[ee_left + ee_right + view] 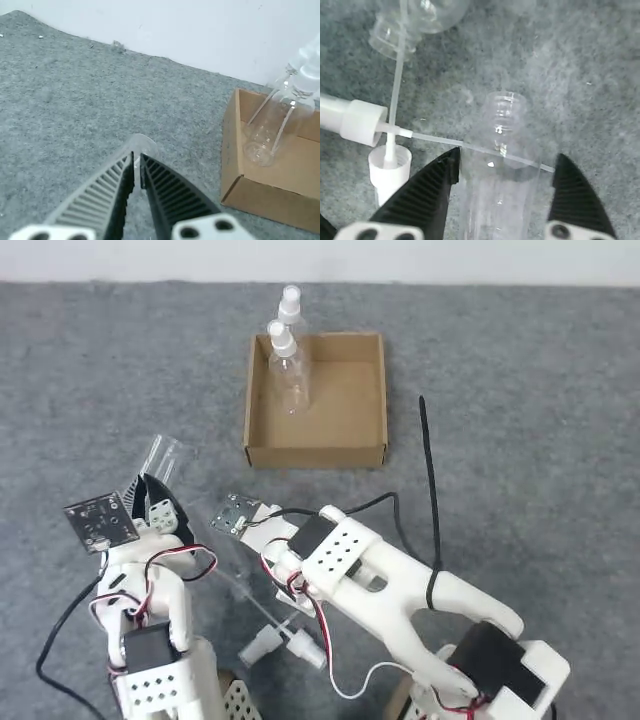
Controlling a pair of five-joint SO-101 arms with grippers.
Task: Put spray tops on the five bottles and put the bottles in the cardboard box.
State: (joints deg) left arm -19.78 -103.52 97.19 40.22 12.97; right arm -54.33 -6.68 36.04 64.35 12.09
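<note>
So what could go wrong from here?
The thin tube of a spray top lies across the uncapped bottle inside the open right gripper; closing may snag it. The left gripper pinches the held bottle by its rim, so it might slip or tilt.

surface: flat grey felt-like fabric covering the worktop [520, 360], fuzzy, mottled texture | back: plain white wall [450, 260] meets the fabric's far edge in a straight seam | debris: few small pale lint specks [118, 46] on fabric near the wall | light: soft, even, faint shadows
</note>
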